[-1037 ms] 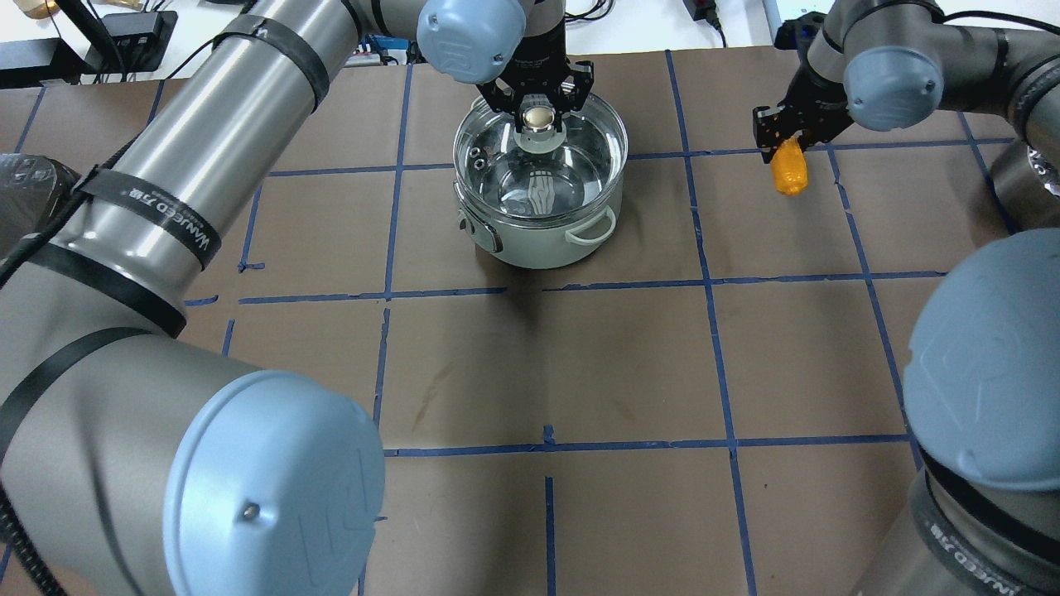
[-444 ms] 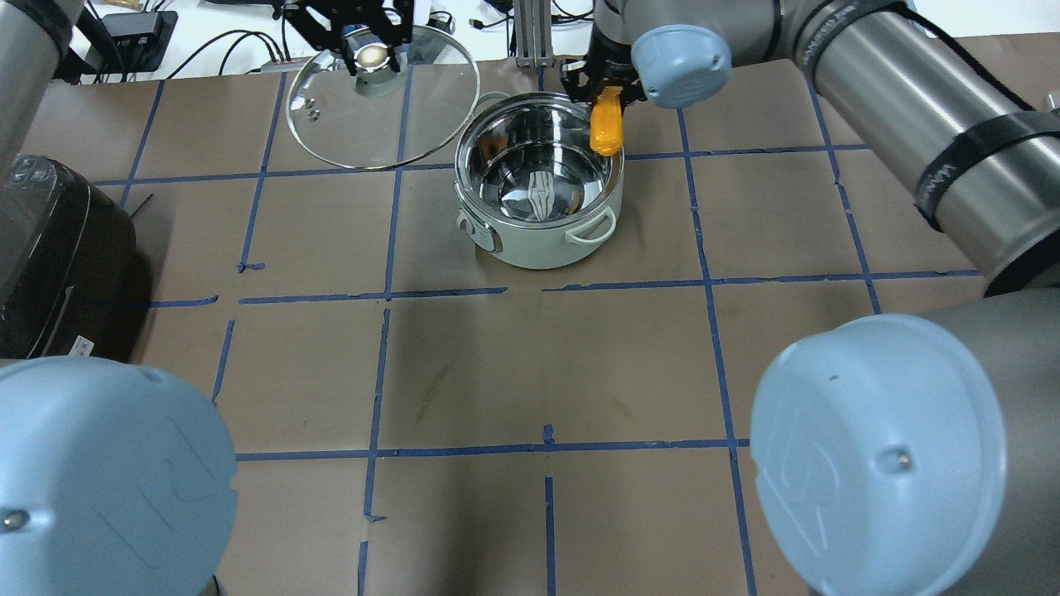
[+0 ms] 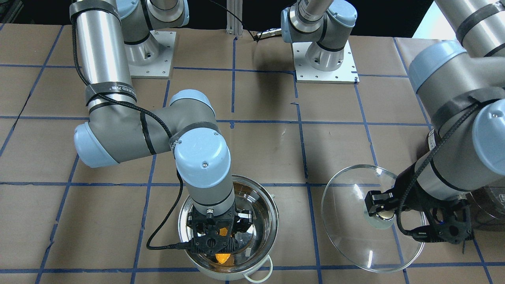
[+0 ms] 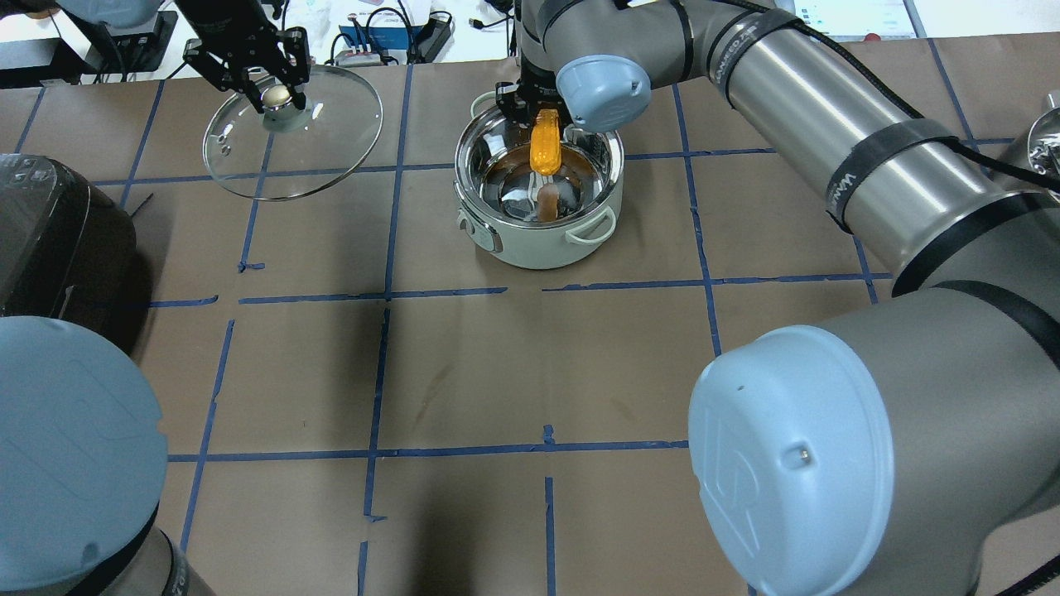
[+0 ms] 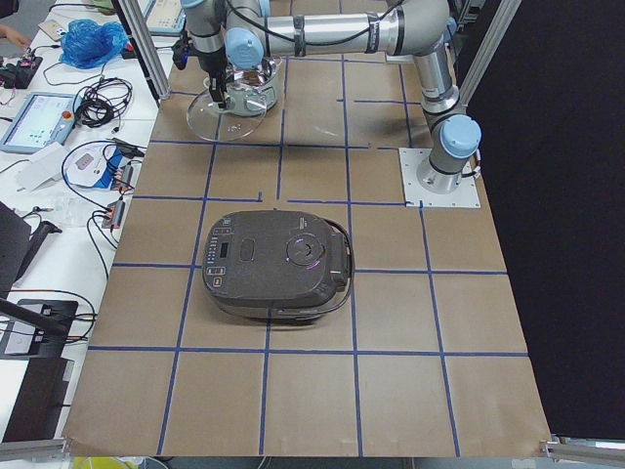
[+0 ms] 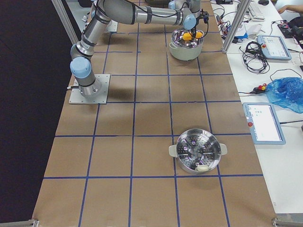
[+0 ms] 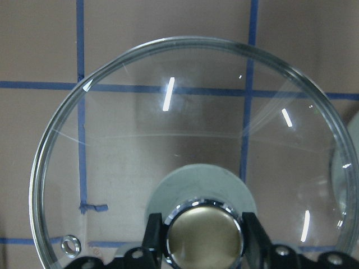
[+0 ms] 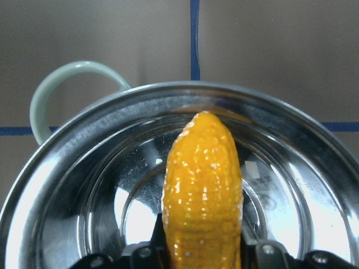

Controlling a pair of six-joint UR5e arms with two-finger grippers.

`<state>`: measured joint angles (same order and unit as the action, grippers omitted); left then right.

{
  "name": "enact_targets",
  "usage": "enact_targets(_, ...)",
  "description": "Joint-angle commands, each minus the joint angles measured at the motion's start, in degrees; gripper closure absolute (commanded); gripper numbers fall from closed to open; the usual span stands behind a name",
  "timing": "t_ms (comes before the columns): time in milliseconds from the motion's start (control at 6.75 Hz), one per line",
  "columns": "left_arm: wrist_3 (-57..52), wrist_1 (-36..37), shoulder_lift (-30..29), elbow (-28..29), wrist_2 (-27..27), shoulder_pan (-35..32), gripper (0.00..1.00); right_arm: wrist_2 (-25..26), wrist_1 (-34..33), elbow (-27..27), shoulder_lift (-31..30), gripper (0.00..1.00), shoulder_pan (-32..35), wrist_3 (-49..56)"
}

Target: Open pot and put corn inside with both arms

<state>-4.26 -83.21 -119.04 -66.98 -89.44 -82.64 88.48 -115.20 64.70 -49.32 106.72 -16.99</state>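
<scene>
While my right fingers (image 8: 159, 240) clamp corn (image 8: 203, 190) over the open pot (image 4: 538, 244), releasing off-centre could bounce it out; my left fingers (image 7: 153, 241) pinch the lid (image 7: 112, 140) knob (image 7: 203, 232), which may slip.

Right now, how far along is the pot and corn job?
Done: the lid is off the pot, held aside by its knob in the left gripper. In hand: the right gripper holds the corn roughly level over the open pot. Left: release the corn; it is not yet dropped.
</scene>
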Motion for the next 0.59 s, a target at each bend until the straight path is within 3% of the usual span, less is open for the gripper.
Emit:
enact_targets(0, -1.1, 13.2, -1.6, -10.0, 0.0, 1.2, 0.99, 0.2, -0.6, 3.7, 1.4, 0.58, 0.3, 0.5)
enact_targets(148, -1.8, 15.3, -3.3, -11.7, -0.3, 1.2, 0.99, 0.2, -0.6, 3.8, 1.2, 0.03, 0.3, 0.6)
enact_targets(444, -1.8, 16.3, -6.5, -11.7, -0.6, 1.4, 0.99, 0.1, -0.5, 3.5, -0.6, 0.0, 0.2, 0.6)
